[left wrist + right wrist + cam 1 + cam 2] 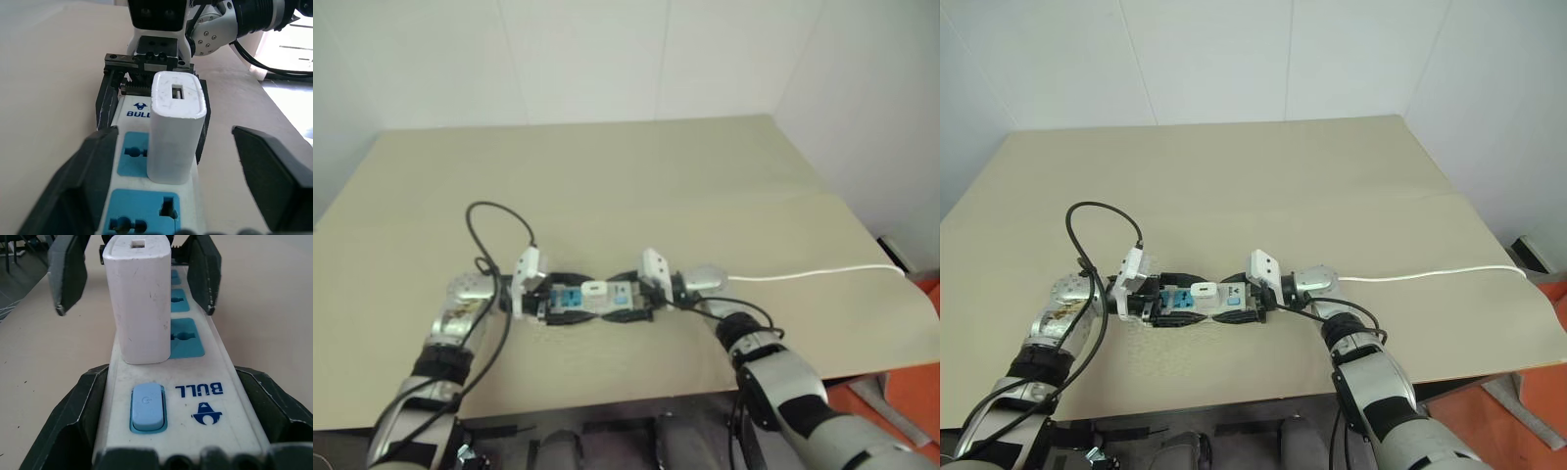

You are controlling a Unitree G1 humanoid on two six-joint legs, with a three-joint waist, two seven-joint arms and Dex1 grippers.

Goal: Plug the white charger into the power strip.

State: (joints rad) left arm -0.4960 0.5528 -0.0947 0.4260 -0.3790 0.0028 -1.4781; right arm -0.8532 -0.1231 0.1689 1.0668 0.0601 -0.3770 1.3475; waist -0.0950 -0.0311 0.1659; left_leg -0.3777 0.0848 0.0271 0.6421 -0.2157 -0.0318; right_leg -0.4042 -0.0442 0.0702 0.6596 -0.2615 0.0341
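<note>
White charger (175, 132) stands upright in power strip (195, 391).

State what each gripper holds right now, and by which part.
The right gripper clamps the power strip by its two long sides at the switch end. The left gripper holds nothing; its fingers stand open, clear of the upright white charger.

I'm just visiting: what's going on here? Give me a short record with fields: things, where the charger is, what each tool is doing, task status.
things: white charger, power strip, tan table
charger: standing upright in a socket of the strip, next to the switch end
cord: thin white cord runs off toward the table's right edge
left tool: open, fingers either side of the strip, not touching the charger
right tool: fingers clasp the strip's switch end
status: charger looks plugged in
</note>
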